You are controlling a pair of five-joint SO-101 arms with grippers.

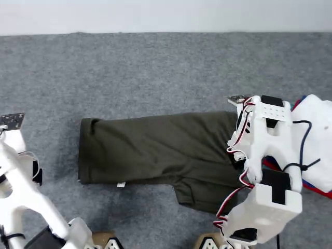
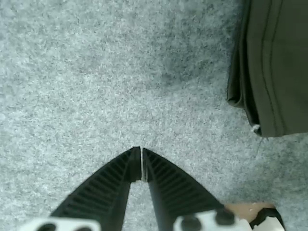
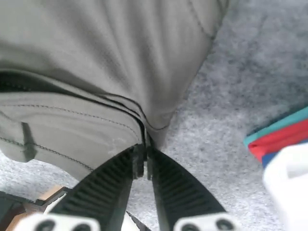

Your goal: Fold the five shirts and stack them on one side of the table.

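Partly hidden under its arm (image 1: 267, 155), right hand (image 3: 145, 160) pinches olive shirt (image 1: 155, 148); left hand (image 2: 141, 166) pressed together.

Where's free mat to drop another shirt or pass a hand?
Free: the wide gray mat strip between back wall and olive shirt; also the patch between shirt and left arm. Crowded: right side, where the right arm overhangs the shirt beside the folded stack.

I can read no text, number or sign from here. The small white tag (image 1: 121, 184) on the lower edge of the olive shirt (image 1: 155, 148), left of centre, is too small to read.
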